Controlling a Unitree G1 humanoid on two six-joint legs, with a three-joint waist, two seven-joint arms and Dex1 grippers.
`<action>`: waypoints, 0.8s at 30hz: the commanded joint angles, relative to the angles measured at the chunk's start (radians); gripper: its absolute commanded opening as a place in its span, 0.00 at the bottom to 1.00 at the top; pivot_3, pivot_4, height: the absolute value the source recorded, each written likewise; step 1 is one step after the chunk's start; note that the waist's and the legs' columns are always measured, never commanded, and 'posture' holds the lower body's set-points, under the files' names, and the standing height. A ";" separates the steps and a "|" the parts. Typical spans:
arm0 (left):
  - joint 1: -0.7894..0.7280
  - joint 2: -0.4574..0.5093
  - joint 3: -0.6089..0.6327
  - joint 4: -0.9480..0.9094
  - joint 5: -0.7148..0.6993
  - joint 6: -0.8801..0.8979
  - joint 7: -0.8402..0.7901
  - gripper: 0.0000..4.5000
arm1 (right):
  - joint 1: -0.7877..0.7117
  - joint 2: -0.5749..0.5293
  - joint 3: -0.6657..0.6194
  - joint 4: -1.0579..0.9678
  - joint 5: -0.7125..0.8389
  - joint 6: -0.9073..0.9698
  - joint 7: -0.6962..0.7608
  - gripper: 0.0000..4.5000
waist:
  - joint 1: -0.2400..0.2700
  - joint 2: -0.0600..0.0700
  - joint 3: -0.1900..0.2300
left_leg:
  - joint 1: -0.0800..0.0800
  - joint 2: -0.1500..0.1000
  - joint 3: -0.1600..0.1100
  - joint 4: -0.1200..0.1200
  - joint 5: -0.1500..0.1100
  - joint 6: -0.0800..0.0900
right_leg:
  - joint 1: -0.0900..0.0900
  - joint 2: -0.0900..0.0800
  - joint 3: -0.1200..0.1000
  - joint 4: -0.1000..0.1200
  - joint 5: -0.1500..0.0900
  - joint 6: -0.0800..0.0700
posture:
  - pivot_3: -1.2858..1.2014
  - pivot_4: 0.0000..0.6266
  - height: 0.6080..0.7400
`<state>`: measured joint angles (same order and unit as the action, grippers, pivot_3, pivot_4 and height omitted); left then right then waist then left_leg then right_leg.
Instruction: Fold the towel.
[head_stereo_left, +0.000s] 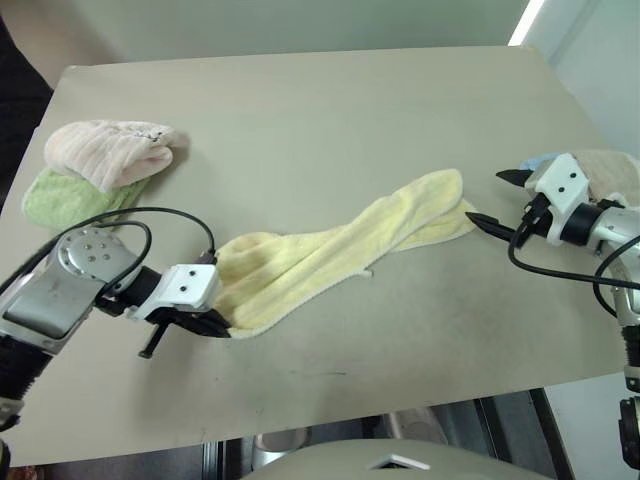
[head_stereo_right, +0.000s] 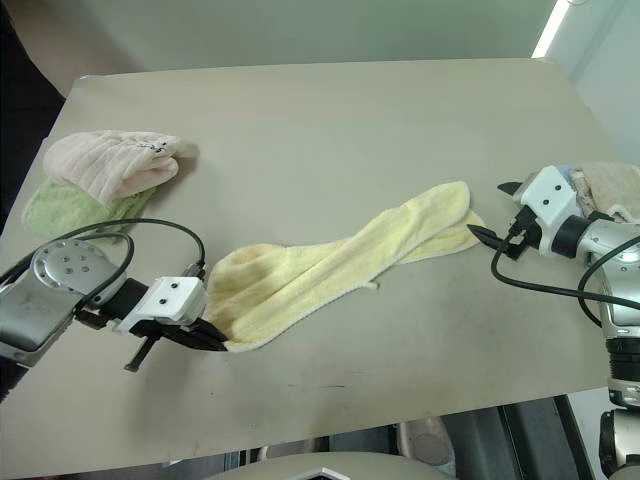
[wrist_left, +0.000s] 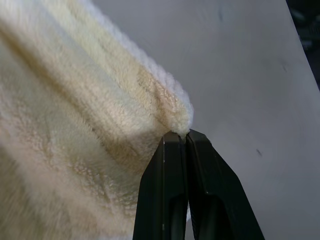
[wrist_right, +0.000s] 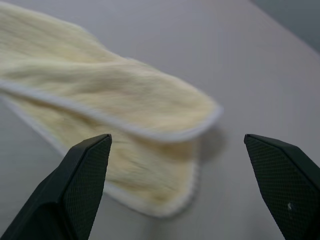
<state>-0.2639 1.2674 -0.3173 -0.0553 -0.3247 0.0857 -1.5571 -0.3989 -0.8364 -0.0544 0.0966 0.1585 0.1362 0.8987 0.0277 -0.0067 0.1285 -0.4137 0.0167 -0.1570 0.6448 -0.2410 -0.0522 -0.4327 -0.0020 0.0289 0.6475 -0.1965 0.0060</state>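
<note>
Lying twisted across the middle of the table (head_stereo_left: 330, 90) was one yellow towel (head_stereo_left: 340, 255). The left gripper (head_stereo_left: 222, 327) pinched its near corner tight. The right gripper (head_stereo_left: 497, 197) was spread wide beside the far end, not touching. Two more towels, one pink (head_stereo_left: 110, 150) and one green (head_stereo_left: 62, 200), sat stacked in the left corner.

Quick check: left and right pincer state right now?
Left pincer: shut on a corner of the yellow towel.
Right pincer: open, holding nothing, facing the towel's other end.
</note>
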 joint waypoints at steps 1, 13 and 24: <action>0.038 0.053 -0.017 0.025 0.013 -0.060 -0.057 0.01 | -0.058 -0.003 0.036 0.068 -0.120 -0.173 -0.057 1.00 | -0.003 0.000 0.000 | 0.000 0.000 0.000 0.000 0.000 0.000 | 0.000 0.000 0.000 0.000 0.001 0.000 | 0.52 0.24 1.00; 0.019 -0.015 0.029 0.023 0.018 -0.036 -0.057 0.01 | -0.132 0.016 0.126 0.218 -0.259 -0.452 -0.084 1.00 | 0.003 0.003 -0.001 | -0.001 0.000 0.000 0.000 0.000 0.000 | -0.001 0.000 0.000 0.001 0.002 -0.001 | 0.52 0.24 1.00; 0.019 -0.016 0.030 0.022 0.019 -0.035 -0.057 0.01 | -0.137 0.020 0.124 0.235 -0.262 -0.471 -0.081 1.00 | 0.002 0.003 -0.001 | -0.001 0.000 0.000 0.000 0.000 -0.001 | -0.001 -0.001 0.000 0.000 0.002 -0.001 | 0.52 0.24 1.00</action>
<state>-0.2390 1.2530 -0.3128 -0.0260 -0.3147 0.0509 -1.5608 -0.5199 -0.8095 0.0904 0.3446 -0.1038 -0.3178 0.8322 0.0301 -0.0036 0.1273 -0.4149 0.0170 -0.1572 0.6451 -0.2413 -0.0529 -0.4339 -0.0025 0.0290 0.6478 -0.1945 0.0046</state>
